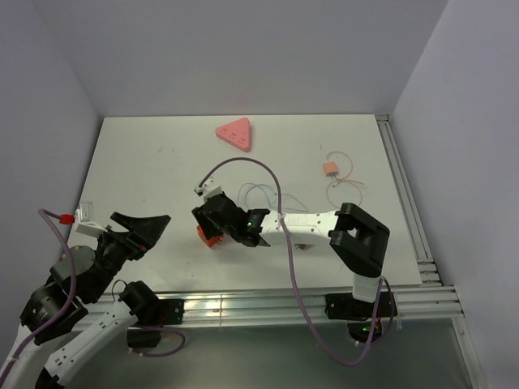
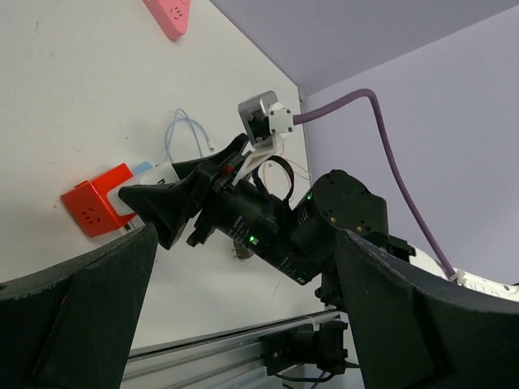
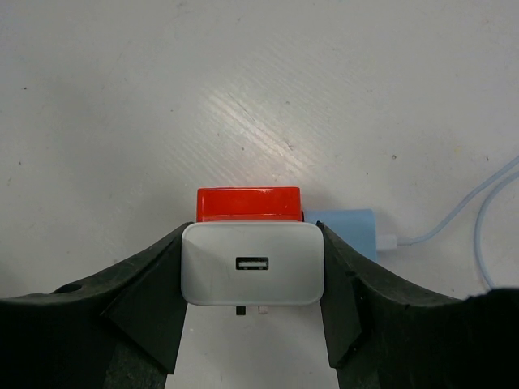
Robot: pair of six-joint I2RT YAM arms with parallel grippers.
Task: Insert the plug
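Note:
My right gripper (image 3: 253,267) is shut on a white USB plug (image 3: 253,263), one finger on each side, its USB port facing the wrist camera. Two metal prongs show under the plug's lower edge. Just behind it, close against it, stands the red cube socket (image 3: 248,204). In the top view the right gripper (image 1: 217,223) hangs over the red socket (image 1: 208,236) at mid-table. In the left wrist view the white plug (image 2: 158,174) sits at the red socket's (image 2: 97,199) upper right side. My left gripper (image 1: 142,231) is open and empty at the near left.
A light blue plug (image 3: 345,229) with a pale cable sits against the socket's right side. A pink triangular socket (image 1: 235,133) lies at the back. A small orange plug (image 1: 331,169) with a thin wire lies at the right. An aluminium rail (image 1: 284,304) runs along the near edge.

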